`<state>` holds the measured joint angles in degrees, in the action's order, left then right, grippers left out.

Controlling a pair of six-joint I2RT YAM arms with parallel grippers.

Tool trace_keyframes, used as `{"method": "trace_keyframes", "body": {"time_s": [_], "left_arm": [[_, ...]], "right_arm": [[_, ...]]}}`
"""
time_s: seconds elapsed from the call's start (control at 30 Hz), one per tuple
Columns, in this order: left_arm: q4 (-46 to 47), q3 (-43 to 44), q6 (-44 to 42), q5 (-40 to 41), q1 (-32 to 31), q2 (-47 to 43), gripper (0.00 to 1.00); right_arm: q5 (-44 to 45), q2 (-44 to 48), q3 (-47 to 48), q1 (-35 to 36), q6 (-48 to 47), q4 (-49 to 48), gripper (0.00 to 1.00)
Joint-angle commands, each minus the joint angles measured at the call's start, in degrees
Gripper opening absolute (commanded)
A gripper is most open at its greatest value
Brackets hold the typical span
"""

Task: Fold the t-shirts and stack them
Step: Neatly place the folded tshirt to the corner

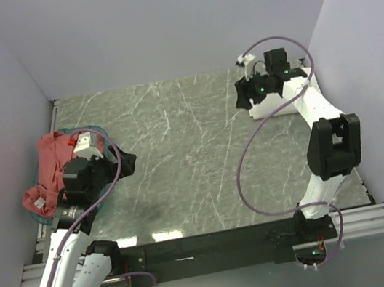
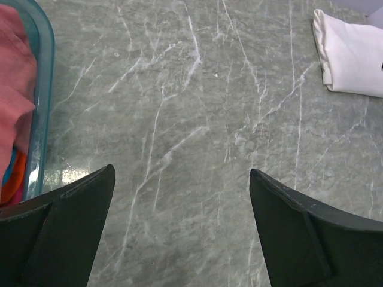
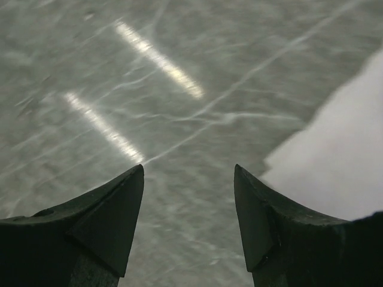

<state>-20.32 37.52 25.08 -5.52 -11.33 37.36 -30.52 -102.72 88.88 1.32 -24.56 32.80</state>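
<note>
Left gripper (image 2: 181, 170) is hanging wide open over the bare marble-patterned table (image 1: 179, 153), with nothing between its fingers. The teal basket (image 2: 43, 89) is sitting just off its left finger, at the edge of the wrist view.

The salmon-red tee (image 1: 48, 164) is lying heaped in and over that basket. It is spilling across the rim on the side away from the gripper, and its long axis is running near-to-far along the wall. A scrap of orange (image 2: 15, 173) is showing lower in the basket beside it; what it belongs to cannot be made out.

Right gripper (image 3: 189, 168) is moving fast well above the table on the far side, fingers apart and holding nothing. The white tee (image 3: 341, 143) is lying folded flat on the table just off its right finger. Whether that finger is brushing the cloth cannot be told. No print is showing on the folded face.

Seen from the left wrist, the white tee is lying well ahead of the left gripper and toward its right finger, across open table. The salmon-red tee is lying to the left and partly behind the gripper's line of aim.

Judging from this layout, one tee is looking done and the salmon-red one is waiting. The left arm is much the nearer to it. That arm would probably need to swing back toward its left-finger side and come down across the cloth's long axis to lift it clear of the rim.
</note>
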Motion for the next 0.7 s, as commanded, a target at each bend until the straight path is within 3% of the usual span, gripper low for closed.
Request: {"method": "trace_keyframes", "body": {"time_s": [0.0,0.13,0.23,0.3,0.4,0.5,0.67], "left_arm": [[0.7,2.3,-1.7,0.7,0.1,1.1,0.99],[0.4,3.0,-2.9,-1.2,0.1,2.5,0.99],[-0.4,3.0,-4.0,-1.2,0.1,2.4,0.99],[-0.8,2.7,-4.7,-1.1,0.1,1.8,1.00],[-0.2,2.4,-5.0,-1.5,0.1,1.4,1.00],[0.4,2.3,-5.3,-2.5,0.2,2.3,0.99],[0.8,1.9,-5.4,-3.5,0.2,2.9,0.99]], "right_arm": [[-8.9,6.8,-6.7,3.7,0.3,0.3,0.68],[0.8,7.9,-9.3,2.7,5.7,-1.4,0.70],[1.2,4.9,-8.2,-4.6,8.0,-0.5,0.67],[1.9,3.8,-8.3,-8.7,4.6,0.4,0.67],[8.5,4.1,-10.3,-9.5,-2.5,-0.5,0.68],[10.5,2.4,-10.2,-9.6,-8.8,0.5,0.66],[5.4,-3.4,-2.5,-8.7,-3.8,3.1,0.57]]}}
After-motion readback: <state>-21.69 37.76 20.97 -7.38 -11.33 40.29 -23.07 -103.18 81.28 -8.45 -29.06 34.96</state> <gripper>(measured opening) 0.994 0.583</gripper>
